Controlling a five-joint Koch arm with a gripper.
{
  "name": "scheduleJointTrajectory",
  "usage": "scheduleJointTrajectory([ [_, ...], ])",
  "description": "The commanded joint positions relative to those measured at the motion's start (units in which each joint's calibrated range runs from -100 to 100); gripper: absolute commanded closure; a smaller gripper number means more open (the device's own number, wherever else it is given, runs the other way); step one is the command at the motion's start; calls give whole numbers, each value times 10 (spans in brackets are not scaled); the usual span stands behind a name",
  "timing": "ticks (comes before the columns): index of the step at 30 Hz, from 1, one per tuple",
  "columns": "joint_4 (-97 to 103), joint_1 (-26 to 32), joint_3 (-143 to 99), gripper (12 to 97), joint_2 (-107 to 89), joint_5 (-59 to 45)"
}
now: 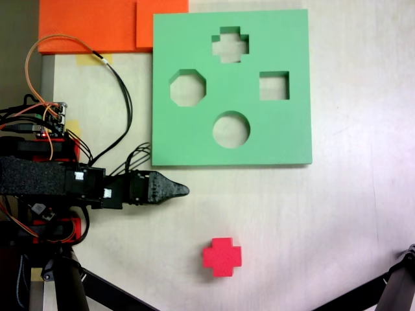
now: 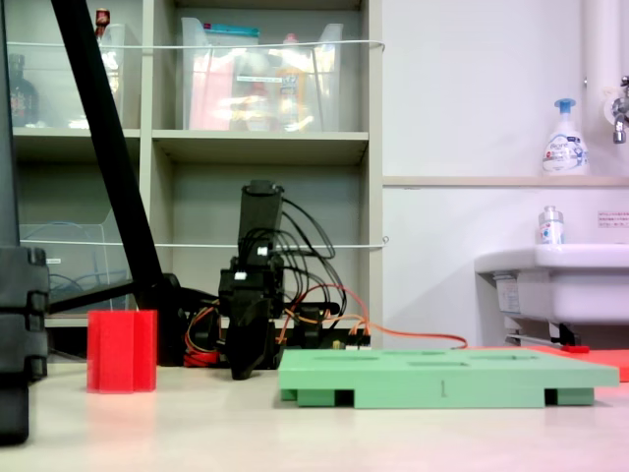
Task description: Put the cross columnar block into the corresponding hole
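Observation:
The cross columnar block (image 1: 222, 256), bright red foam, stands on the pale table near the front edge in a fixed view; in another fixed view the block (image 2: 121, 351) sits at the left. The corresponding hole (image 1: 230, 44) is the plus-shaped cutout at the top of the green board (image 1: 259, 136), which also lies flat and low as the board (image 2: 442, 379). My gripper (image 1: 183, 190) points right, just below the board's lower left corner and up-left of the block. Its jaws are part open with nothing held. From the side, my gripper (image 2: 244, 370) rests near the table.
The board also has octagonal (image 1: 188, 88), square (image 1: 274, 85) and round (image 1: 231, 129) cutouts. Orange foam sheets (image 1: 97, 26) lie at the top left. Tripod legs (image 1: 389, 291) cross the bottom corners. Loose wires (image 1: 120, 97) loop beside the arm base. Shelves and a sink stand behind.

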Motion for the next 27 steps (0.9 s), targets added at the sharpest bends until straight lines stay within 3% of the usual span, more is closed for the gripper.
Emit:
scheduleJointTrajectory([
  [1, -44, 1, -12, 595, -4, 0],
  [27, -43, 6, -12, 595, -4, 0],
])
